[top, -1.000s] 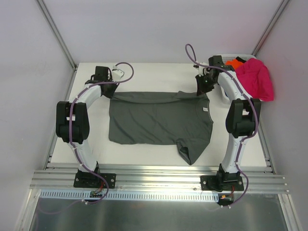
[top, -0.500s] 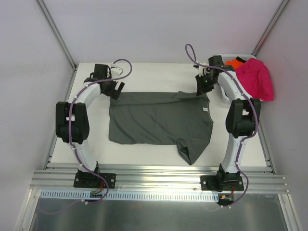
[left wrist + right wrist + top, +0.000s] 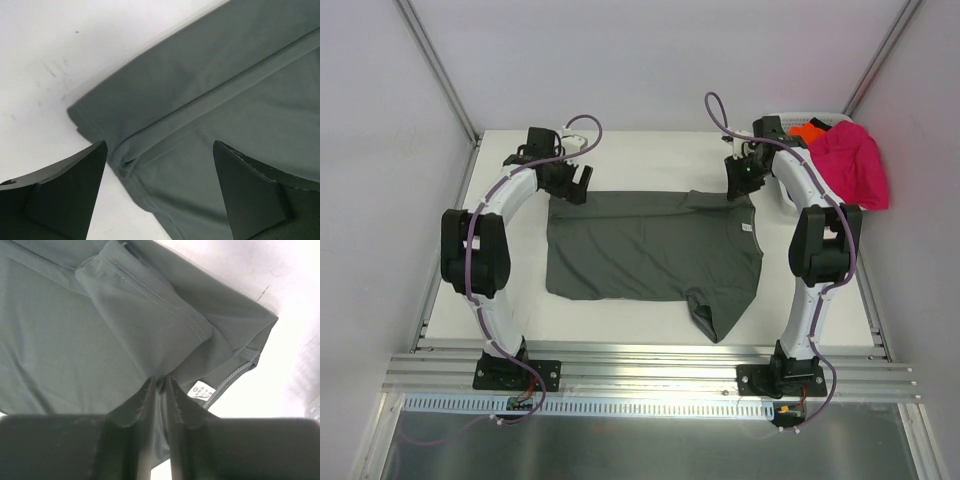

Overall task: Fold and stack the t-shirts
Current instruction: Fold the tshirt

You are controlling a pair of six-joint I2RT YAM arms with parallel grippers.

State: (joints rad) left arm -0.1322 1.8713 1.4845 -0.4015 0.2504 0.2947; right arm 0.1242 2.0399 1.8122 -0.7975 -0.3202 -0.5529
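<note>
A large dark grey-green t-shirt (image 3: 650, 250) lies spread on the white table, its far edge folded over in a narrow band. My left gripper (image 3: 570, 183) hovers open over the shirt's far left corner (image 3: 100, 120), nothing between its fingers (image 3: 75, 190). My right gripper (image 3: 740, 185) is at the far right corner by the collar, its jaws nearly together with nothing between them. A white label (image 3: 201, 389) shows beside the fingers. A magenta-pink t-shirt (image 3: 855, 165) and an orange one (image 3: 810, 130) sit in the basket.
The white lattice basket (image 3: 820, 115) stands at the table's far right corner, just behind the right arm. Grey walls enclose the table on three sides. An aluminium rail (image 3: 640, 360) runs along the near edge.
The left gripper opened and shifted slightly right. The far edge stayed flat. The right arm has hardly moved.
</note>
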